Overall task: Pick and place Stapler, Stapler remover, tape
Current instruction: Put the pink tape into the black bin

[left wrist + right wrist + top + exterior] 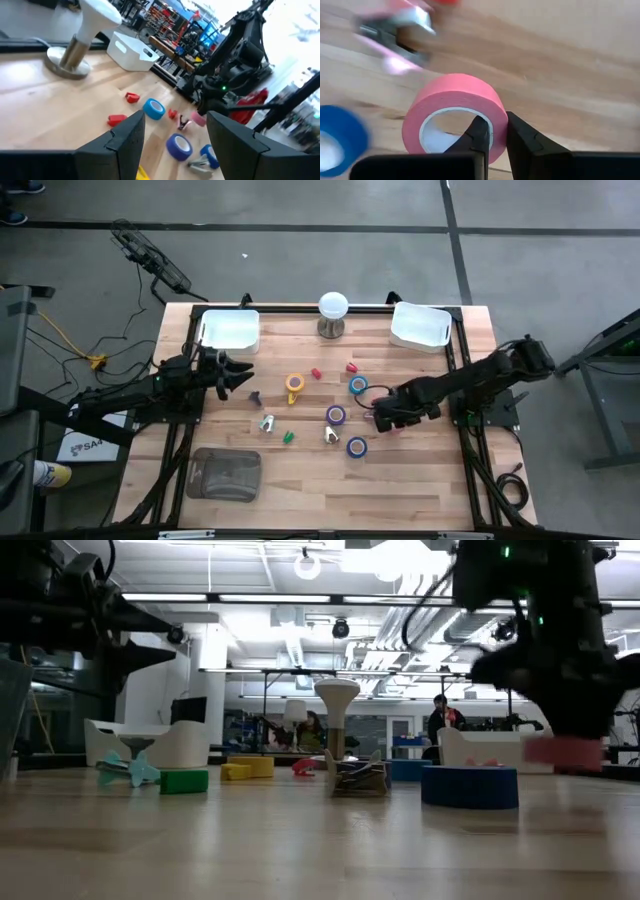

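Pink tape roll (451, 107): the right claw (492, 132) is pinching its wall, just beside the purple roll (336, 415) on the table (420, 480). Other rolls are lying around that purple one; both white bins (230, 330) are looking empty. Left claw (175, 137) is hanging spread, well apart. No readable writing on the table.

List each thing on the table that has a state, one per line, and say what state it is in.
Right hand: shut on the pink tape.
Pink tape: its wall pinched between the right hand's fingers.
Left hand: open, empty, above the table's left side.
Left bin: looks empty.
Right bin: looks empty.
Purple tape: lying flat, free.
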You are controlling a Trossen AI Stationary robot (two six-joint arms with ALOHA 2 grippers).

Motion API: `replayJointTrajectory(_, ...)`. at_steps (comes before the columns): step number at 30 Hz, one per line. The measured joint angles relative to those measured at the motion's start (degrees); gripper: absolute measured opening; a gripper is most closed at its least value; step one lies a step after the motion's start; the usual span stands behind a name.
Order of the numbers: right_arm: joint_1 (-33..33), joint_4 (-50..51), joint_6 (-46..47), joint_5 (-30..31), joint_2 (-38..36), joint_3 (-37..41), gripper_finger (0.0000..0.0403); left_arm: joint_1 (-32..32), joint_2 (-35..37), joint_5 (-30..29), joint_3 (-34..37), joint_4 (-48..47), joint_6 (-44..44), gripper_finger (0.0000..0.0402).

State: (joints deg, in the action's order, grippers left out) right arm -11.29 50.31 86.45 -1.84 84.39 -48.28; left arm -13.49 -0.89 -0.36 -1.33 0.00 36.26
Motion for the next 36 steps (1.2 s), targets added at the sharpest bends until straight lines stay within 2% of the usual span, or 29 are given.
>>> replayJointTrajectory(4,0.58,1.02,-2.75,5.79,-5.64,-1.49,0.0030,0.00,0.00,1.11,-0.63,0.14,6.29,0.0209)
replayJointTrajectory(7,2.01,1.09,-6.50,10.98,-9.35,-2.99,0.0030,0.00,-0.13,1.70,-1.66,0.38,7.75,0.0209)
replayJointTrajectory(12,6.14,0.44,-17.97,19.26,-12.75,-7.24,0.0030,0.00,-0.24,4.61,-2.41,4.20,10.21,0.0209)
replayJointTrajectory(16,10.35,-2.58,-31.25,21.43,-12.89,-11.74,0.0030,0.00,-1.43,5.91,-2.52,9.53,11.11,0.0209)
replayJointTrajectory(21,15.75,-12.05,-44.99,20.14,-12.71,-15.07,0.0030,0.00,-5.83,6.09,-2.55,16.77,11.84,0.0209)
replayJointTrajectory(25,19.95,-21.32,-53.17,15.81,-12.71,-15.51,0.0030,0.00,-12.11,6.72,-4.85,20.88,10.67,0.0209)
replayJointTrajectory(36,26.37,-36.28,-66.38,4.44,-12.66,-15.51,0.0030,0.00,-37.79,10.08,-24.72,20.93,-4.04,0.0209)
